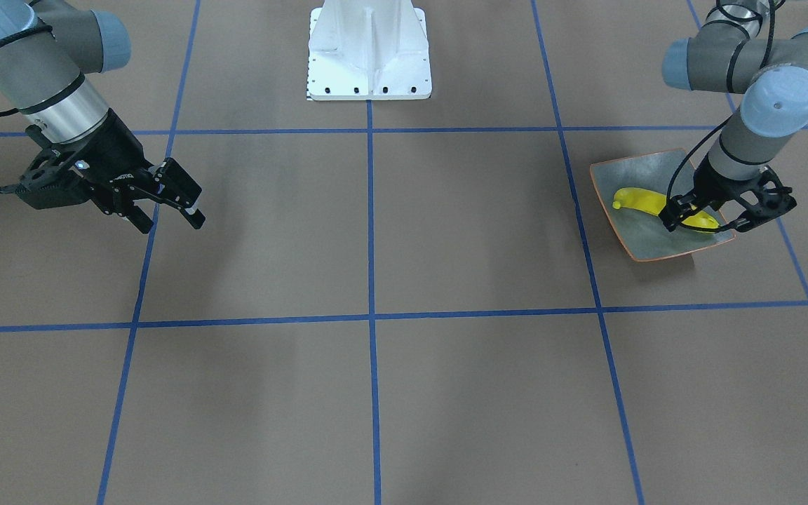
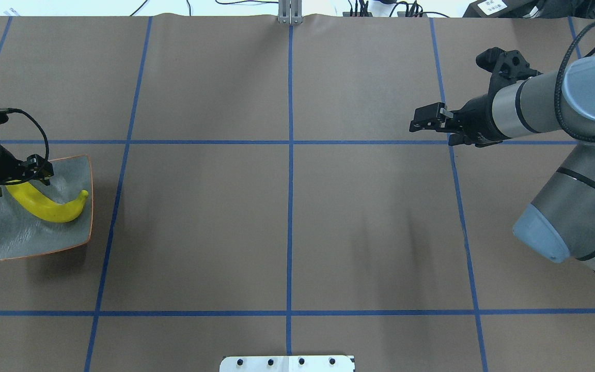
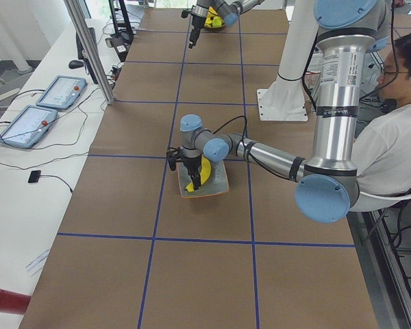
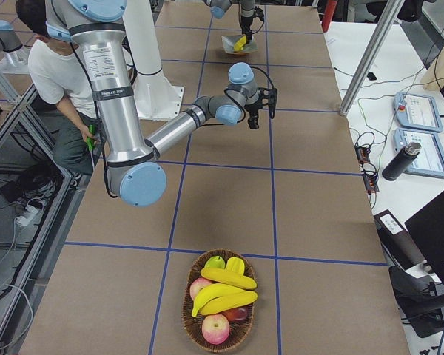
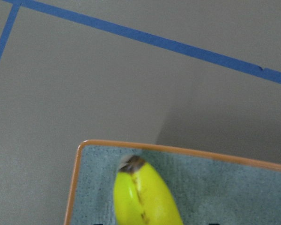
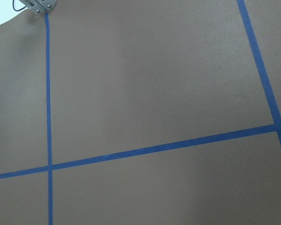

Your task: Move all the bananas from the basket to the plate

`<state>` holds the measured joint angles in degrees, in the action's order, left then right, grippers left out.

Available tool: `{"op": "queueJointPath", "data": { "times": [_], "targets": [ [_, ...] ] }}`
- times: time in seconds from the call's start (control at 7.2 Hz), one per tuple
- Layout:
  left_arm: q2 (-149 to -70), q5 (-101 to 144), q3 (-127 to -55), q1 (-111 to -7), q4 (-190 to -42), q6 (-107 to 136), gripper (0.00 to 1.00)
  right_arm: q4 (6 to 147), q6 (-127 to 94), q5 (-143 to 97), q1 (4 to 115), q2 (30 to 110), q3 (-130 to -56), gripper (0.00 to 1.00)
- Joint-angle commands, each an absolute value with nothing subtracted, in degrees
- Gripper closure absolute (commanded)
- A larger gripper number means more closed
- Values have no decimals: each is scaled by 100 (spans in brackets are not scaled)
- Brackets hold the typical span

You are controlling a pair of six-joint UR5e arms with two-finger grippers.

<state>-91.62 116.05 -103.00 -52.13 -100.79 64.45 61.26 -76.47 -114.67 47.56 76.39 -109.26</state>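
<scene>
One yellow banana (image 1: 639, 201) (image 2: 49, 206) lies on the grey-green plate (image 1: 656, 242) (image 2: 34, 235) near the table's left end. My left gripper (image 1: 702, 223) (image 2: 21, 178) is low over the plate. Its fingers straddle one end of that banana with a gap on both sides, so it looks open. The left wrist view shows the banana's dark tip (image 5: 133, 164) resting on the plate (image 5: 225, 187). Three more bananas (image 4: 226, 288) lie in the woven basket (image 4: 186, 307) at the table's right end. My right gripper (image 1: 172, 214) (image 2: 424, 121) hangs open with nothing in it, above bare table.
Apples and other fruit share the basket with the bananas. The robot's white base (image 1: 369, 56) stands at the table's robot side. A seated person (image 3: 397, 137) is behind the robot. Tablets (image 3: 38, 113) and cables lie on a side bench.
</scene>
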Motion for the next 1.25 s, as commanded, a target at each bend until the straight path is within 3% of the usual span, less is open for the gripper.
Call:
{"op": "queueJointPath", "data": {
  "times": [0.0,0.42,1.11],
  "targets": [
    [-9158,11880,-10642,-5517,-9985,6364,1,6126,-7646,-11470,4807,7664,-10960,0],
    [-9211,12551,-11617,-6003,-9352,6091,1,6117,-7376,-11610,5324,8591,-11327,0],
    [-9307,12560,-11813,-6056,-9360,6108,0,6117,-4593,-12155,7326,11017,-11400,0]
  ]
}}
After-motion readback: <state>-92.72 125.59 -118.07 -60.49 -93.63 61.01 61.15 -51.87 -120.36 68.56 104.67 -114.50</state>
